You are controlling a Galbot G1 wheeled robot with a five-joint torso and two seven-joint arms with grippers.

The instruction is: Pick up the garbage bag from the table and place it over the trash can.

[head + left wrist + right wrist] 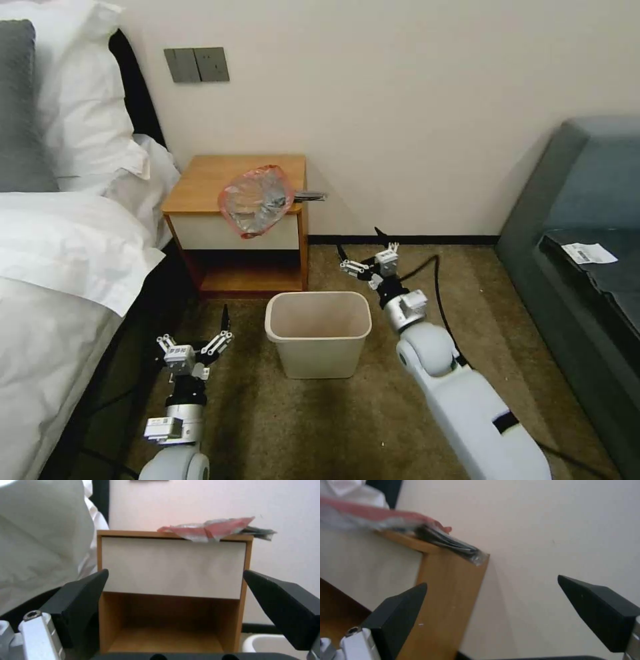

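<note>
Carpet under trash can (319, 333), unlined

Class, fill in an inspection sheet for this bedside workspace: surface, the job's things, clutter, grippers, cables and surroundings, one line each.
Surface: wooden table with a white drawer front, standing on brown carpet.
Job's things: garbage bag lies crumpled on the table's front right corner, overhanging the drawer front; trash can stands upright on the carpet in front of the table, nothing seen inside.
Clutter: none; the garbage bag's folded end juts past the table's right edge.
Grippers: left gripper open, low beside the bed; right gripper open, right of the table; both hold nothing.
Cables: black cable trails along the right arm.
Surroundings: bed, wall switches, grey sofa.
</note>
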